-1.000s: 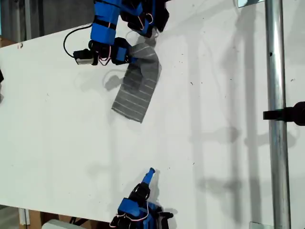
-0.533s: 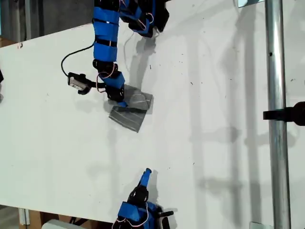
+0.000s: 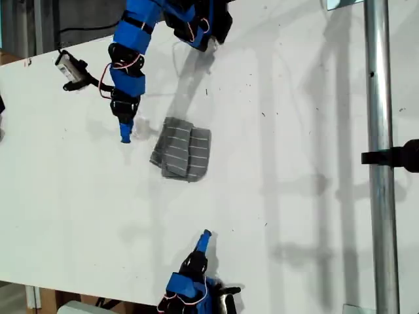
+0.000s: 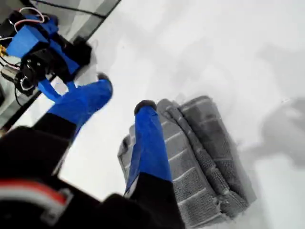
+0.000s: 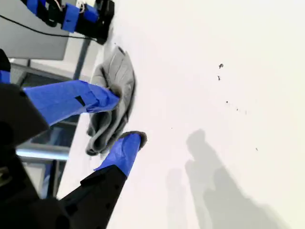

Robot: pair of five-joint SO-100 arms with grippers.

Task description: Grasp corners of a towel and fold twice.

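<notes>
the towel lies in a compact folded bundle on the white table, just beside the tip of my first gripper and clear of its jaws. in the first wrist view the towel shows stacked layers with looped edges, so it reads as soft, light and limp; it will likely sag and unfold if lifted by one layer. the corners are tucked into the folds and cannot be told apart here. judged best hold: pinch through all layers at an outer edge of the bundle.

my first gripper has its jaws parted and holds nothing. my second gripper is also spread open and empty, well apart from the towel, which lies ahead of its fingertips.

the table is smooth, matte and lightly specked, so cloth may slide when pushed. a metal pole with a black clamp stands beyond the towel from my first gripper.
</notes>
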